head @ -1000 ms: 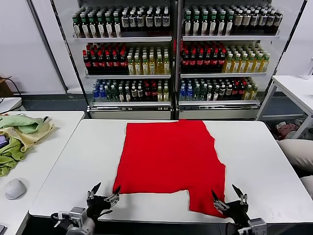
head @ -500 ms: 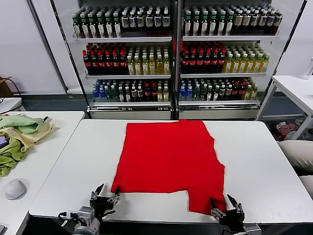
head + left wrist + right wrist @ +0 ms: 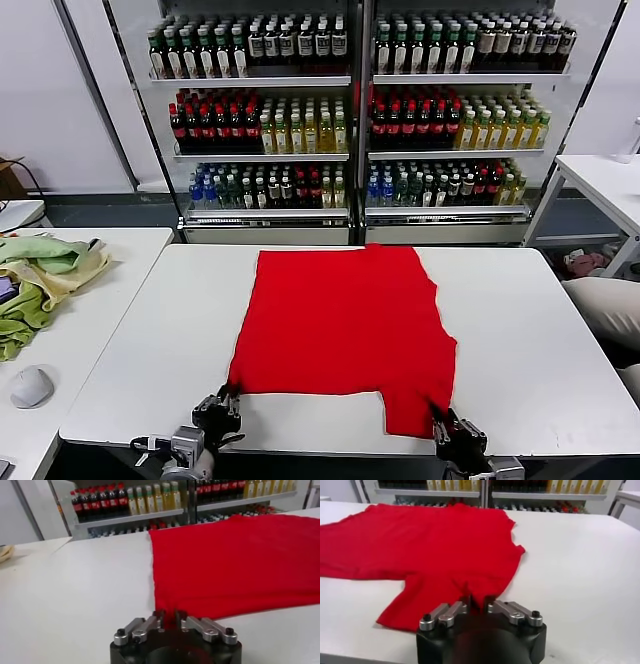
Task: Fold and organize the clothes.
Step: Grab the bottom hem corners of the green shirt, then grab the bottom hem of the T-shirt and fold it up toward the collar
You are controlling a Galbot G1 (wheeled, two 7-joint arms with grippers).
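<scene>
The red T-shirt [image 3: 345, 320] lies spread flat on the white table [image 3: 540, 330]; no print shows on it. My left gripper [image 3: 226, 401] is shut on the shirt's near left corner at the table's front edge. In the left wrist view the left gripper [image 3: 169, 617] pinches red cloth [image 3: 235, 560] between its fingers. My right gripper [image 3: 445, 425] is shut on the shirt's near right corner. In the right wrist view the right gripper [image 3: 479, 605] pinches the red cloth [image 3: 435, 545].
A side table on the left holds pale green and yellowish cloths [image 3: 40, 275] and a grey mouse [image 3: 31, 385]. Shelves of bottles [image 3: 350, 110] stand behind the table. Another white table [image 3: 610, 175] is at the far right.
Both grippers have come down onto the shirt's near corners and closed on the cloth; a second ago both were open and just short of the hem.
</scene>
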